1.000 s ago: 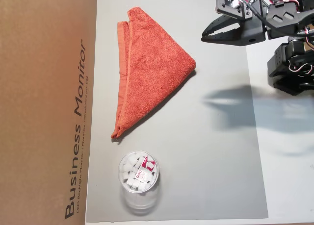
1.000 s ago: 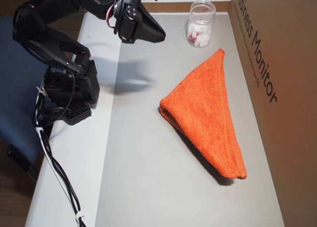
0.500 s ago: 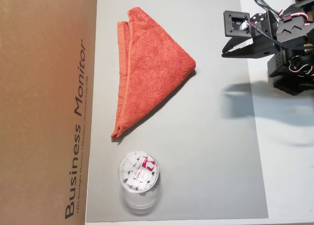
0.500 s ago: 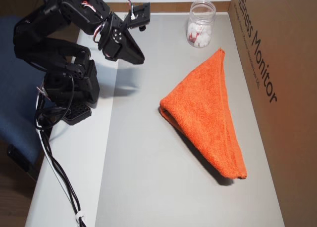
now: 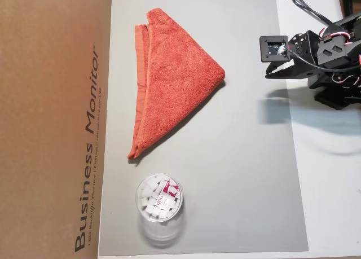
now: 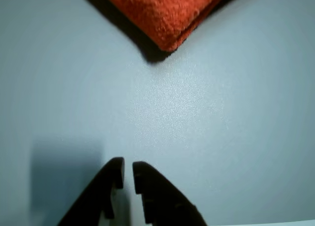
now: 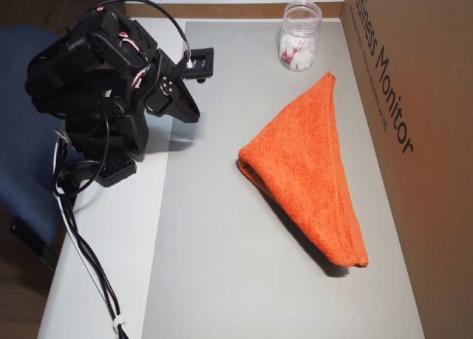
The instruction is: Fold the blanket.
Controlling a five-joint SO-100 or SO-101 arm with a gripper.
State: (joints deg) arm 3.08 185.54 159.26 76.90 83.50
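Observation:
The orange-red terry blanket point(image 5: 175, 78) lies folded into a triangle on the grey mat point(image 5: 242, 168), its woven band along the left edge in an overhead view. It also shows in another overhead view point(image 7: 310, 162). Only its folded corner point(image 6: 167, 14) enters the wrist view, at the top. My gripper point(image 6: 128, 171) is shut and empty, with its black fingertips almost touching. It hovers above the mat's edge point(image 5: 269, 74), well apart from the blanket's corner, with the arm drawn back point(image 7: 194, 114).
A clear plastic jar point(image 5: 159, 202) of white pieces stands on the mat close to the blanket's long tip point(image 7: 299, 36). A brown cardboard "Business Monitor" box point(image 5: 51, 123) borders the mat's far side point(image 7: 421, 132). Cables trail from the arm's base point(image 7: 89, 258).

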